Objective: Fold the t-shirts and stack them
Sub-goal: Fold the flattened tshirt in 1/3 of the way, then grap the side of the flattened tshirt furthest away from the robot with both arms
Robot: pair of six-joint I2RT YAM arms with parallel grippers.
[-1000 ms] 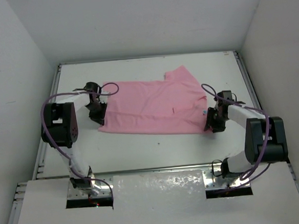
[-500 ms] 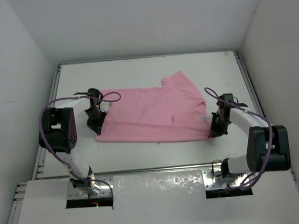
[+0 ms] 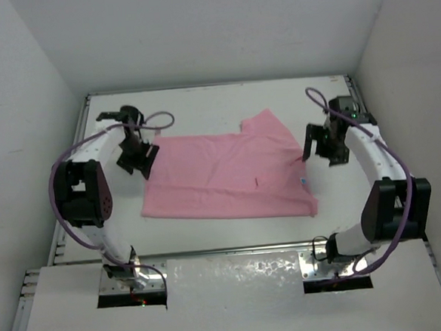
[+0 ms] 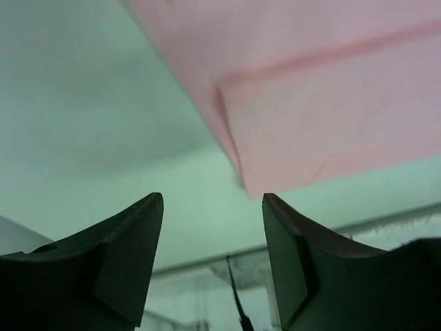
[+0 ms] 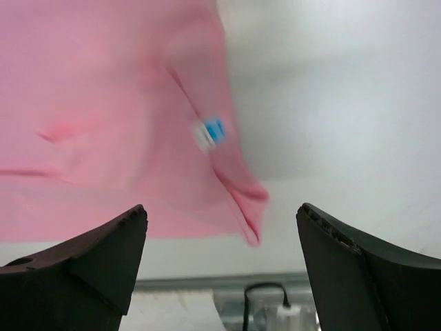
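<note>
From the overhead view, the plain light-pink cloth short-sleeved t-shirt point(image 3: 229, 176) lies spread flat in the middle of the white table point(image 3: 201, 106), one sleeve poking toward the far edge right of centre. The left gripper point(image 3: 136, 158) hovers just off the shirt's far-left corner, and the right gripper point(image 3: 319, 145) sits just beside the shirt's right edge, near that sleeve. Neither has any cloth in its jaws, and purple cables point(image 3: 157, 121) loop off both wrists. A small pale tag point(image 3: 303, 181) shows near the shirt's near-right corner. Over to the left wrist camera: the left gripper point(image 4: 211, 200) has its two dark fingers point(image 4: 127, 255) spread wide with only bare tabletop between them. The pink t-shirt point(image 4: 331, 103) fills the upper right of the frame, a folded-over layer showing as a straight edge, its corner stopping short of the fingertips. Now the right wrist camera: the right gripper point(image 5: 222, 210) is also wide apart and holds nothing, with the pink t-shirt point(image 5: 103, 103) covering the left and centre, its corner dipping down into the gap between the fingers. This picture is soft, but the little tag point(image 5: 209, 132) looks white and blue, lying on the cloth close to the shirt's right edge.
</note>
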